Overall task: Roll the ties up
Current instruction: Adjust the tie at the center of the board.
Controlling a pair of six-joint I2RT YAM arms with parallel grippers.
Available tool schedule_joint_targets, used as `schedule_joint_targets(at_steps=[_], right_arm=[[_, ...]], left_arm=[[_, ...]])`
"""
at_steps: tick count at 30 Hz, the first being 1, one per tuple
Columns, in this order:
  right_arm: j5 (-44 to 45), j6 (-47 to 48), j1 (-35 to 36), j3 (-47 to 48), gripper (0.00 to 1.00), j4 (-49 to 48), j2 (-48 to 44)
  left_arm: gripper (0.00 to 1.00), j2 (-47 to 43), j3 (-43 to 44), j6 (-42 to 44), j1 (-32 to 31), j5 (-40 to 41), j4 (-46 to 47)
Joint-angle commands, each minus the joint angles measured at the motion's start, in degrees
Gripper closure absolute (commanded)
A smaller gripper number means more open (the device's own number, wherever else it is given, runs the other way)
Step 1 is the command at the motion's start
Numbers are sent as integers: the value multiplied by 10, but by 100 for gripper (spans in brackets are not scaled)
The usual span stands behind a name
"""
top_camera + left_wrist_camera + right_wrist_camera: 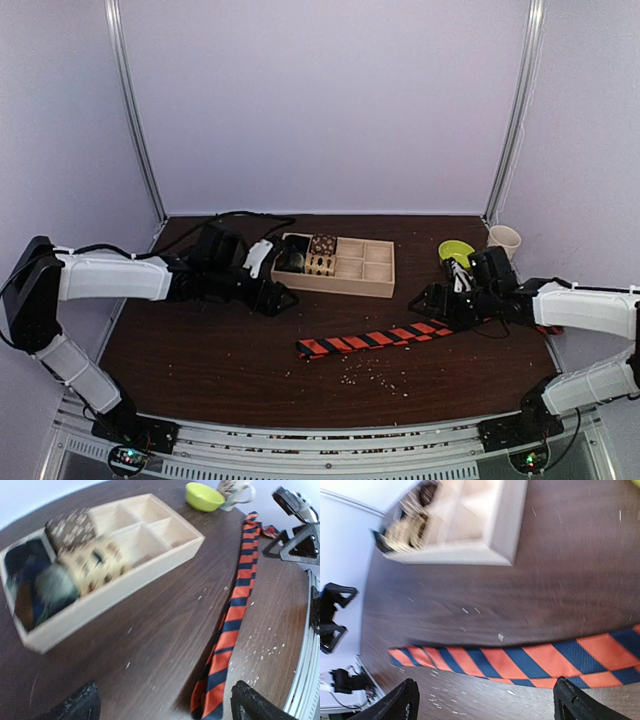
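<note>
The tie (375, 338), striped red-orange and dark, lies stretched flat across the brown table in front of the wooden tray (340, 288). My left gripper (280, 297) hovers open by the tray's left front corner, apart from the tie's left end. The left wrist view has the tie (235, 615) running up the right side, its near end close to the right fingertip (250, 702) of the open gripper (165, 705). My right gripper (425, 300) stands open just above the tie's right part. In the right wrist view the tie (520, 662) crosses below-centre, ahead of the empty gripper (487, 700).
The tray (115, 590) holds patterned fabric rolls (320, 255) in its left compartments. A green bowl (456, 250) and a pale cup (504, 240) stand at the back right. Pale crumbs (370, 378) dot the table near the front edge.
</note>
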State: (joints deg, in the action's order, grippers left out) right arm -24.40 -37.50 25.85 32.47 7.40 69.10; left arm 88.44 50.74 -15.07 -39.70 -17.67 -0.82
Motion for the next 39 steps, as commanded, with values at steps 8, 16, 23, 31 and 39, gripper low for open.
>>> schedule_joint_targets(at_steps=[8, 16, 23, 31, 39], right_arm=[[35, 10, -152, 21, 5, 70, -170], [8, 4, -221, 10, 6, 89, -212], [-18, 1, -240, 1, 8, 79, -212], [-24, 0, -250, -3, 9, 79, -209], [-33, 1, -255, -9, 10, 79, -206]], left_arm=[[10, 296, 413, 103, -148, -9, -62], [11, 532, 706, 112, -214, 22, -159], [10, 648, 842, 114, -230, 39, -206], [12, 714, 902, 142, -242, 59, -250], [39, 659, 764, 222, -247, 47, -240]])
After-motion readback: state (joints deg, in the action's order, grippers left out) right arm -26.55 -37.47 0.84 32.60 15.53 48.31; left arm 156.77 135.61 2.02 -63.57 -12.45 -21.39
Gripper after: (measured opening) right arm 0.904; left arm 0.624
